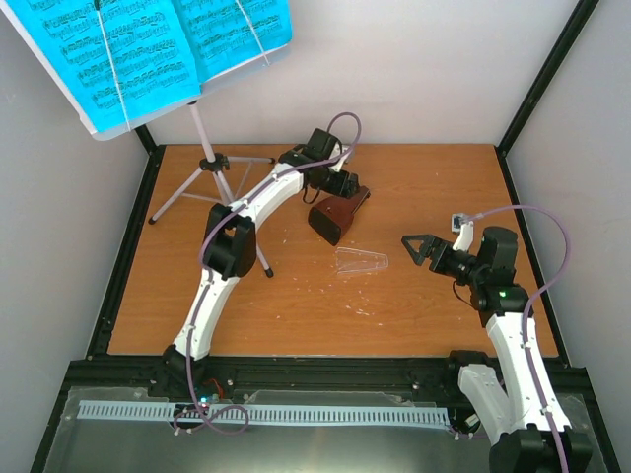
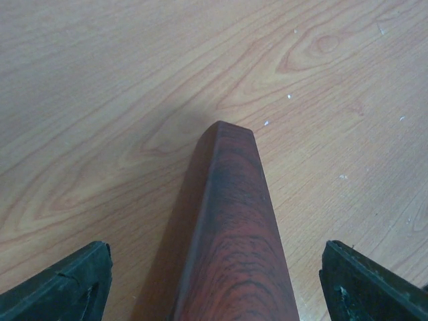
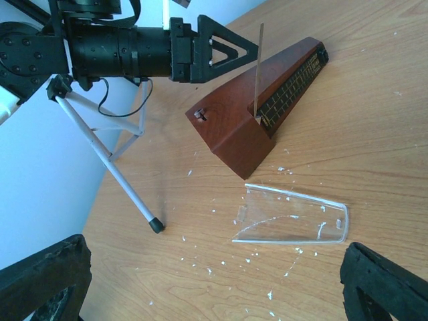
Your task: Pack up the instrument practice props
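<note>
Brown wooden pyramid metronome (image 1: pixel 338 217) is laid sideways on the wood table (image 1: pixel 444 177), clear plastic cover (image 1: pixel 363 261) lying loose just beside. Left gripper (image 1: pixel 343 187) jaws are spread wide astride it, untouching; right gripper (image 1: pixel 414 249) jaws are held wide nearby.

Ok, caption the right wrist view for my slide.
Brown pyramid metronome lying on the wooden table, its clear plastic front cover detached beside it.

The top external camera looks down from behind over the whole table (image 1: pixel 434 187). The left wrist camera hangs close above the metronome (image 2: pixel 234 227), facing along it. The right wrist camera views it from farther off; all three share it.
</note>
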### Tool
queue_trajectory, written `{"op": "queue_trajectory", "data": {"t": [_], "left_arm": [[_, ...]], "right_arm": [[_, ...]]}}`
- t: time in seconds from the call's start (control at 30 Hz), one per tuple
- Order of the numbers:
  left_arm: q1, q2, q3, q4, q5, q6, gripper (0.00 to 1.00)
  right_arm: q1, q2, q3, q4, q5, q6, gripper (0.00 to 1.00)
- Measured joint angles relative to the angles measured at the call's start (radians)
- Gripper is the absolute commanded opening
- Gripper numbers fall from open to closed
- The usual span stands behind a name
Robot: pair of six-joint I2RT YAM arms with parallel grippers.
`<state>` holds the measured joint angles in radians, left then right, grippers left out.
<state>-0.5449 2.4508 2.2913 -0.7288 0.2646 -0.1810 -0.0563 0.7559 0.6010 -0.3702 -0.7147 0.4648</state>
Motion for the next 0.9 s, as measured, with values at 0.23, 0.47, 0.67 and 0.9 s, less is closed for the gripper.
{"op": "queue_trajectory", "data": {"t": [0.23, 0.47, 0.67, 0.9], "left_arm": [[-0.006, 0.044, 0.008, -0.005, 0.046, 0.000, 0.85], [-0.024, 0.058, 0.008, -0.005, 0.066, 0.036, 0.88], [-0.058, 0.069, 0.008, -0.008, 0.040, 0.096, 0.88], [-0.086, 0.054, -0.040, 0.004, -0.016, 0.151, 0.81]], "right_arm": [[0.000, 0.013, 0.000, 0.001, -0.004, 0.000, 1.00], [0.000, 0.013, -0.003, 0.002, -0.004, 0.000, 1.00], [0.000, 0.008, -0.021, 0.002, -0.004, 0.001, 1.00], [0.000, -0.028, -0.039, 0.000, -0.003, 0.011, 1.00]]}}
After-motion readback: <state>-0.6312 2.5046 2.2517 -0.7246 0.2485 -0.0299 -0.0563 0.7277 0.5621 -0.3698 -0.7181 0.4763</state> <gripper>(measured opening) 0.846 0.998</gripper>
